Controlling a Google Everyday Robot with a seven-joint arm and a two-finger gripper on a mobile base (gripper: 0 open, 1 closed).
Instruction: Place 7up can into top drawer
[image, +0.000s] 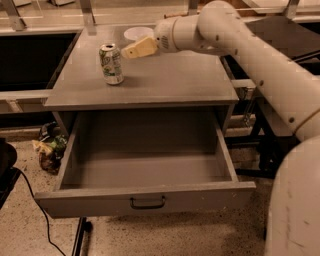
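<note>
The 7up can (112, 64) stands upright on the left part of the grey table top (165, 82). It has whitish-green sides and a silver top. My gripper (131, 50) reaches in from the right on the white arm. It hovers above the table, just right of the can's top and apart from it. The top drawer (147, 165) is pulled fully out below the table top. Its inside is bare. Its dark bar handle (148, 202) sits at the centre of the front panel.
A white bowl (138, 33) sits at the back of the table, behind my gripper. A bag of clutter (49, 147) lies on the floor at left, with a black cable (35, 205) nearby. My white arm fills the right side. Dark frames stand at right.
</note>
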